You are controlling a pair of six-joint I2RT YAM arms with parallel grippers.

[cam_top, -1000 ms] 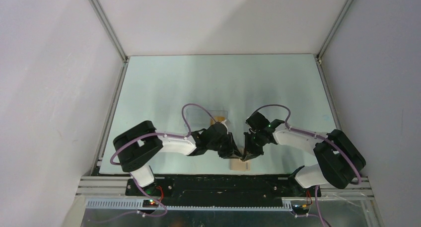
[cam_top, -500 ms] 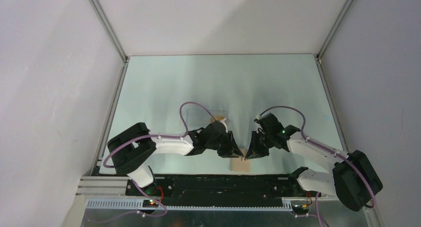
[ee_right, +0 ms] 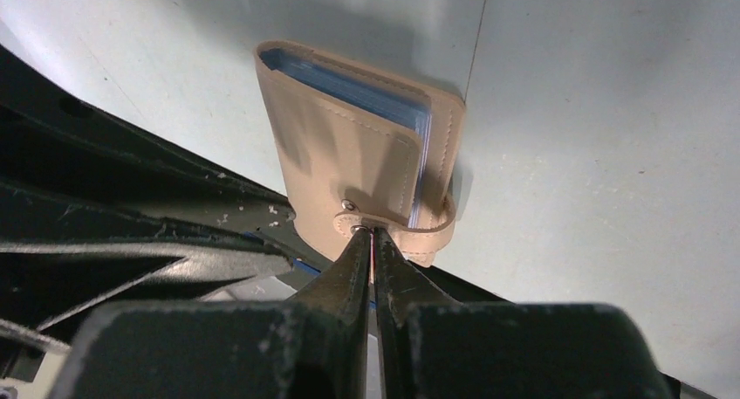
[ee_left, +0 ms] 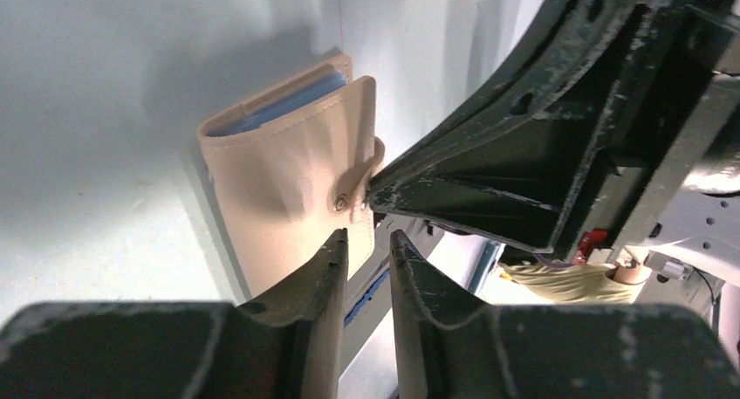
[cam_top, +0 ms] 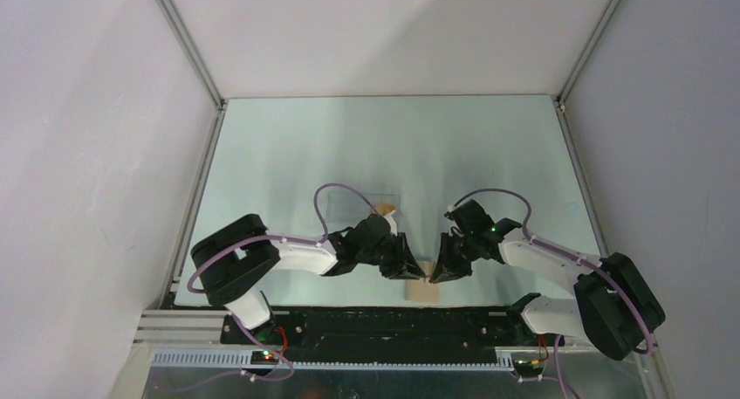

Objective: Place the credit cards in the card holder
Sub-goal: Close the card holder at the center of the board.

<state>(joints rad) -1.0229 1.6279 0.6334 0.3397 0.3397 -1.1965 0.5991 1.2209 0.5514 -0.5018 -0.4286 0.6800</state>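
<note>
The tan card holder (cam_top: 422, 288) is at the table's near edge, between my two grippers. In the left wrist view it (ee_left: 284, 185) is folded, with the blue lining showing at its top. My left gripper (ee_left: 365, 244) has its jaws narrowly apart, with the holder's lower cover edge between them. My right gripper (ee_right: 373, 235) is shut on the snap tab (ee_right: 410, 229) at the holder's (ee_right: 349, 154) lower edge. Its black body also shows in the left wrist view (ee_left: 524, 172). One orange-yellow credit card (cam_top: 387, 210) peeks out behind the left wrist.
A clear plastic box (cam_top: 377, 198) lies just beyond the left wrist. The table's near edge and the black base rail (cam_top: 393, 325) are right under the holder. Grey walls enclose the pale table (cam_top: 393, 146).
My right arm's elbow has swung out to the right and its wrist has risen a little. The left arm and the holder have hardly moved.
</note>
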